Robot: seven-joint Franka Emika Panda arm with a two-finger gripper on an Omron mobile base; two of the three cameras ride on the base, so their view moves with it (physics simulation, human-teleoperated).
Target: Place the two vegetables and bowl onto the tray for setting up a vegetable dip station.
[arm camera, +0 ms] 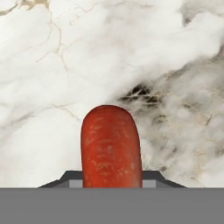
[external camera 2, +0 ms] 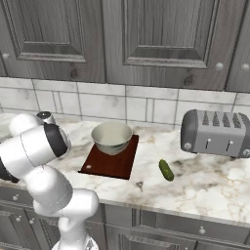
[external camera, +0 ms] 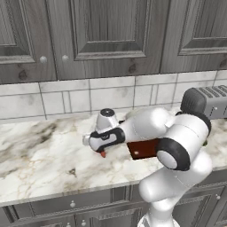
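Note:
The orange-red carrot [arm camera: 111,146] stands out between my gripper's [arm camera: 112,178] dark fingertips, and the jaws are shut on it above the marble counter. From the left base, my gripper [external camera: 103,150] hangs just over the counter left of the tray [external camera: 142,150], with the carrot's red tip [external camera: 103,154] poking out below. The pale bowl [external camera 2: 112,137] sits on the back part of the dark reddish-brown tray [external camera 2: 105,166]. The dark green cucumber [external camera 2: 166,170] lies on the counter to the right of the tray.
A grey toaster [external camera 2: 217,133] stands at the back right of the marble counter [external camera 2: 205,180]. My own white arm covers much of the tray in the left base view. Tiled wall and dark cabinets rise behind.

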